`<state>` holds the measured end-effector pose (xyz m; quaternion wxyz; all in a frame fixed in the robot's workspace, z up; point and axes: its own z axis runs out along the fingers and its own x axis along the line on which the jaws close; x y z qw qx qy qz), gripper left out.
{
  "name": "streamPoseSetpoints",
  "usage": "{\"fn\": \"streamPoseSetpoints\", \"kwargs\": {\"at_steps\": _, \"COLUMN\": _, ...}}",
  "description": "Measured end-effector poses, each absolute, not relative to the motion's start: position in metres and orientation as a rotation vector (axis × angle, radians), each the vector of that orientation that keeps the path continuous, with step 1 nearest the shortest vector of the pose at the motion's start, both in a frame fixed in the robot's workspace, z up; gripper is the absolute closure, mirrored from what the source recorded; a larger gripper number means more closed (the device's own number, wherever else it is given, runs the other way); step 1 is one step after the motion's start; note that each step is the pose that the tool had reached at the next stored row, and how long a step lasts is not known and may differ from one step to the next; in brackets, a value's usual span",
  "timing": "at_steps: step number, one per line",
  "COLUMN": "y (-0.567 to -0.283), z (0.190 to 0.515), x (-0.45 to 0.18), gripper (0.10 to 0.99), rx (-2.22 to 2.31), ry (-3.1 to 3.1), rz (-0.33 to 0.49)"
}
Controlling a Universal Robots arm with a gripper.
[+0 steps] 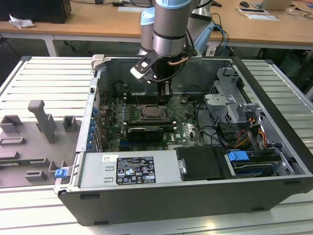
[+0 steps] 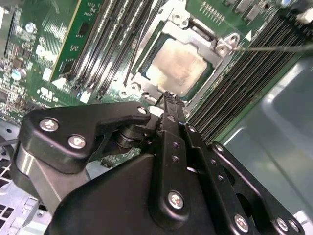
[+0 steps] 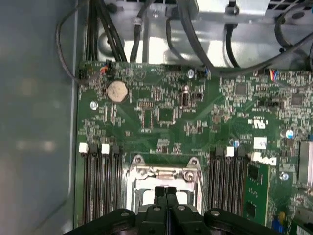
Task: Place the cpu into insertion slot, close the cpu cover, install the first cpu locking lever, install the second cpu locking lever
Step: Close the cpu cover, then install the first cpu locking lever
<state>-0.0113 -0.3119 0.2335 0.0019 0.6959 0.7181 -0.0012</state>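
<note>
Jaws are closed on nothing, tips pressed together, so they work as a poker. In the exterior view I hang inside the open case, with the socket close below the tips at about 7 o'clock.

The chip sits in the socket, flat, pale top up. It's square, so it has no long axis; its edges run parallel to the memory slots on either side. The cover looks to be down around it, with the chip showing through the window.

A lever rod juts from one socket corner out over the slots, long axis across them. I read it as unlatched, so my call is that the lever step is in hand.

Doing it well:
- touch the rod near its free end
- push along its swing arc, not straight down
- keep the tips off the chip and board
- don't force it if the cover isn't flat
</note>
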Motion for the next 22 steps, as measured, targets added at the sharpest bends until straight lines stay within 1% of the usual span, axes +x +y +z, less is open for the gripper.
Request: {"fn": "streamPoseSetpoints", "kwargs": {"at_steps": 22, "y": -0.312, "z": 0.233, "x": -0.032, "gripper": 0.980, "rx": 2.183, "ry": 2.254, "rz": -0.004}}
